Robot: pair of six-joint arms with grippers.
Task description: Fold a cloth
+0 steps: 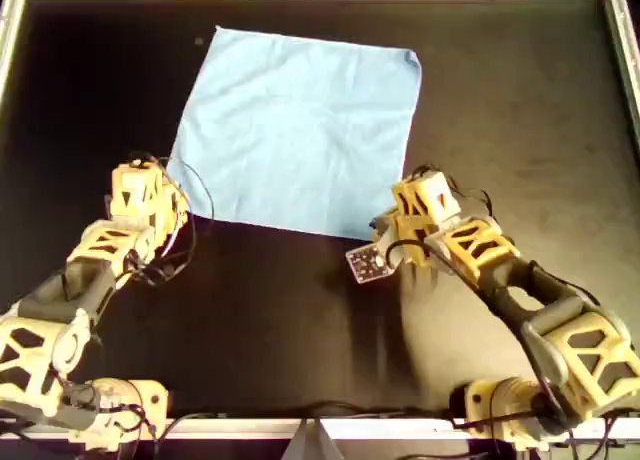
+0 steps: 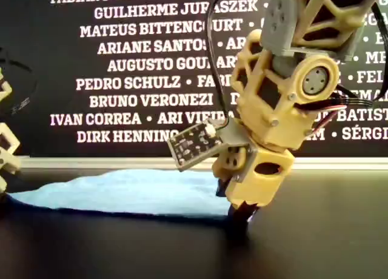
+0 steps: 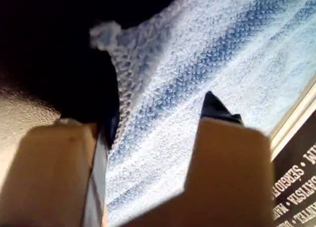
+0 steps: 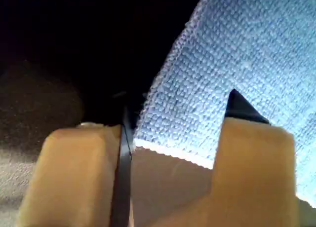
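Both grippers, my first gripper [image 3: 148, 153] and my second gripper [image 4: 173, 158], sit open astride the cloth's [image 1: 300, 130] near corners, holding nothing; cloth flat toward table's [image 1: 300, 340] far edge, judged light, limp, non-slippery: pinch corners.

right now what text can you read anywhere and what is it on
All on the black backdrop banner in the exterior view, white capitals, names cut off by the frame edge and the arm:
"FABIANO CARDOSO"
"GUILHERME JURASZEK"
"MATEUS BITTENCOURT"
"ARIANE SANTOS"
"AUGUSTO GOU"
"PEDRO SCHULZ"
"BRUNO VERONEZI"
"IVAN CORREA"
"ARI VIEIRA"
"DIRK HENNING"
First wrist view banner corner: sideways, too blurred.
The cloth: none.
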